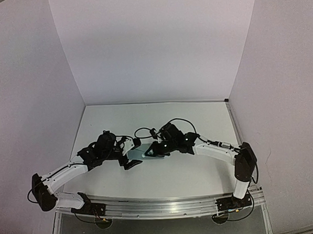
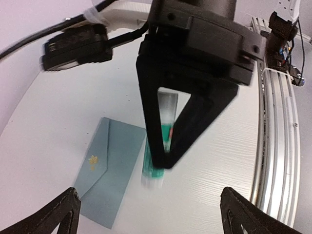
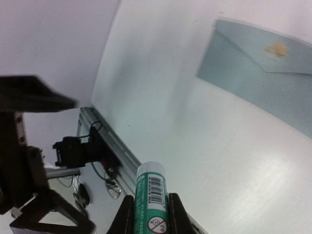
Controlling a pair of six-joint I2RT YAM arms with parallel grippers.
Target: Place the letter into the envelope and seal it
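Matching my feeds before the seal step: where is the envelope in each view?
Top external: envelope, a teal sliver just below centre.
Left wrist: envelope lower left, flat on the table.
Right wrist: envelope upper right, cut by the frame edge.
Shared landmark: the aluminium rail along the table's near edge, seen in all three.

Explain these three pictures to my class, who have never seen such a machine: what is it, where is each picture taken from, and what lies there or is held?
Two robot arms are bolted at the near edge of a white table. One picture looks down from above; the other two come from a camera on each wrist. A teal envelope lies flat, flap folded down. The right claw grips a green-and-white glue stick; the left claw is open and empty.
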